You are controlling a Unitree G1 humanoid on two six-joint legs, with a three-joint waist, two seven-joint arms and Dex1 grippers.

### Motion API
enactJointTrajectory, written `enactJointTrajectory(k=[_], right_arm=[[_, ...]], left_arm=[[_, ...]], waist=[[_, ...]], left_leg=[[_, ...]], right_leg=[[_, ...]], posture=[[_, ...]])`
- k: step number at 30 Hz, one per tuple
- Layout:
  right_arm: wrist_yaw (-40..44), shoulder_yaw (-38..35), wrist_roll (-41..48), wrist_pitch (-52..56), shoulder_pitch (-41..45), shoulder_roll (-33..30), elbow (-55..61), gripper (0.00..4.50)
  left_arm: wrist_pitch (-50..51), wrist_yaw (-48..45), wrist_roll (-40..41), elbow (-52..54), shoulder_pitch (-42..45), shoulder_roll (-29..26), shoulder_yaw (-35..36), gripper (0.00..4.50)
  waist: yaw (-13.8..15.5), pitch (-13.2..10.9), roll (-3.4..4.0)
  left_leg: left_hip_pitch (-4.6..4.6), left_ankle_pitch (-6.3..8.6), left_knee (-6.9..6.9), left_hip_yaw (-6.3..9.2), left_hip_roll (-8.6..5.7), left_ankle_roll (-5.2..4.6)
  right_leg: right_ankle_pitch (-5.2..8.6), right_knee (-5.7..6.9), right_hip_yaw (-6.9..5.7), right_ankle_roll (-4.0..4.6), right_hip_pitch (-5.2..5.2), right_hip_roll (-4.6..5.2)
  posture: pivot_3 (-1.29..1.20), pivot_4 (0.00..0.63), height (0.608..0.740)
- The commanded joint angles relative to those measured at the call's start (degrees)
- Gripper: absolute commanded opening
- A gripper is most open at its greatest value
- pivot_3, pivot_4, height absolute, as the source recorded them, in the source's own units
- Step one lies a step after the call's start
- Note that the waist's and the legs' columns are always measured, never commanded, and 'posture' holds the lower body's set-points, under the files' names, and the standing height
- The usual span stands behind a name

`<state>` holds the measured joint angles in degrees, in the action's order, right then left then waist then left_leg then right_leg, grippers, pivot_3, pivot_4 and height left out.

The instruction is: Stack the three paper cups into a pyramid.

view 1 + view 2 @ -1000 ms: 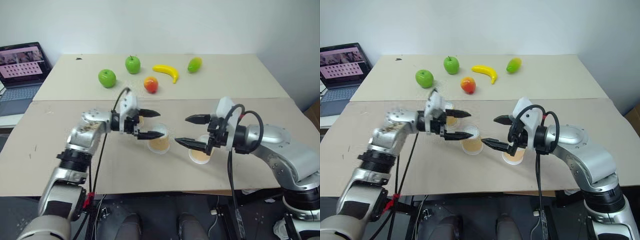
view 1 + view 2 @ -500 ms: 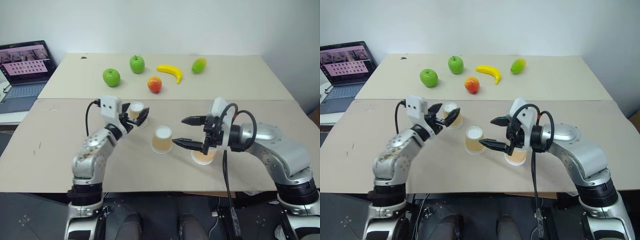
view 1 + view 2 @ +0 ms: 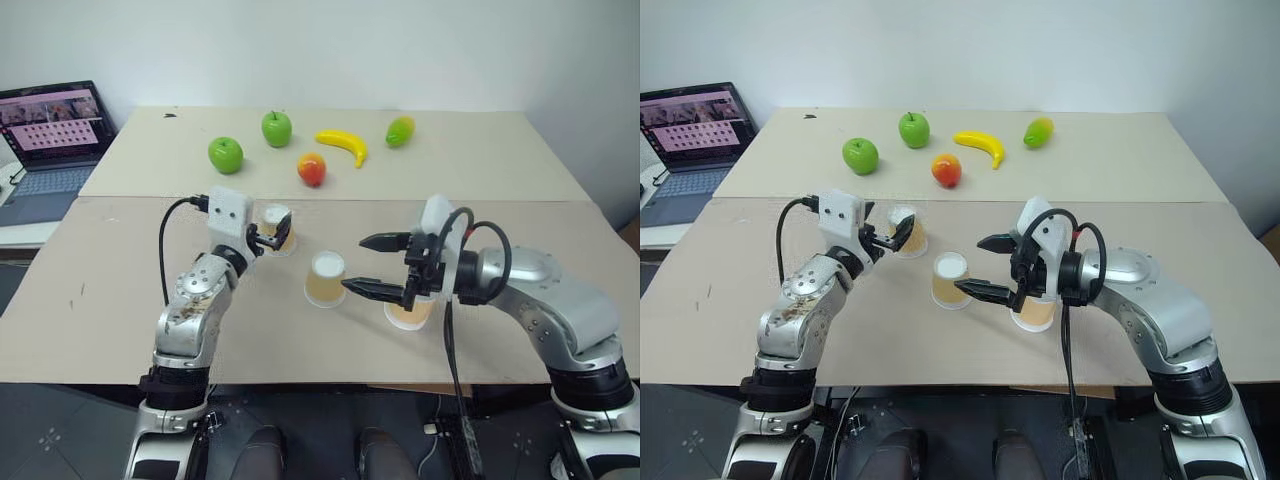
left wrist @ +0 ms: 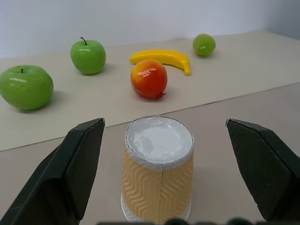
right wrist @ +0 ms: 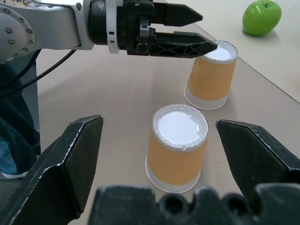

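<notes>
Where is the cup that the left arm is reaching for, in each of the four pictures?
Left eye view: cup upside down, between the left gripper's fingers.
Right eye view: same cup, left of the middle cup.
Left wrist view: cup low in the centre.
Right wrist view: farther cup.
Shared landmark: green apple.

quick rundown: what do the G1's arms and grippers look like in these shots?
Both arms are silver-grey metal with black joint rings and loose black cables. Left gripper and right gripper each have two black pointed fingers behind a white wrist camera block. The left forearm looks scuffed brownish.
</notes>
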<state>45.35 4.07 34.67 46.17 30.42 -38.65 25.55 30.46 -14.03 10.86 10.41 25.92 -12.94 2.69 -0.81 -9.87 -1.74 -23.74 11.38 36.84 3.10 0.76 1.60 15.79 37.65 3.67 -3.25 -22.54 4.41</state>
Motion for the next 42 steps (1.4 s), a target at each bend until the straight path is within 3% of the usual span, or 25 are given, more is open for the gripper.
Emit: enactJointTrajectory(k=[1,19,36,42], right_arm=[[-0.6,-1.8,0.8,-0.1,0.0,-0.1,2.5,4.5],[-1.9,-2.3,0.7,-0.7,-1.4,-0.2,2.3,4.5],[-2.0,-2.4,-0.2,-1.3,-1.5,-0.3,1.5,4.5],[-2.2,-2.6,-0.3,-1.4,-1.6,-0.3,1.5,4.5]], left_arm=[[0.7,-0.5,0.7,0.7,-0.8,0.8,-1.1,4.42],[-3.0,-0.3,-1.0,-7.9,1.1,0.8,-0.8,4.42],[-15.6,-4.9,-4.1,-30.8,15.0,-1.5,-0.9,4.42],[-18.2,-6.6,-4.1,-33.9,16.1,-2.8,-0.4,4.42]], waist=[[0.0,0.0,0.0],[0.0,0.0,0.0],[0.0,0.0,0.0],[-0.1,0.0,0.0]], left_leg=[[0.0,0.0,0.0,0.0,0.0,0.0],[0.01,0.0,0.0,0.0,0.0,0.0],[0.0,0.0,0.0,0.0,-0.01,0.0],[-0.01,0.0,0.0,0.0,-0.01,0.0]], right_leg=[[0.0,0.0,0.0,0.0,0.0,0.0],[0.0,0.01,-0.01,0.0,0.0,0.0],[0.0,0.0,-0.03,0.0,0.0,0.0],[0.0,0.0,-0.03,0.0,-0.01,0.0]], posture=[[0.0,0.15,0.732],[0.0,0.15,0.732],[0.0,0.15,0.732],[0.0,0.15,0.732]])
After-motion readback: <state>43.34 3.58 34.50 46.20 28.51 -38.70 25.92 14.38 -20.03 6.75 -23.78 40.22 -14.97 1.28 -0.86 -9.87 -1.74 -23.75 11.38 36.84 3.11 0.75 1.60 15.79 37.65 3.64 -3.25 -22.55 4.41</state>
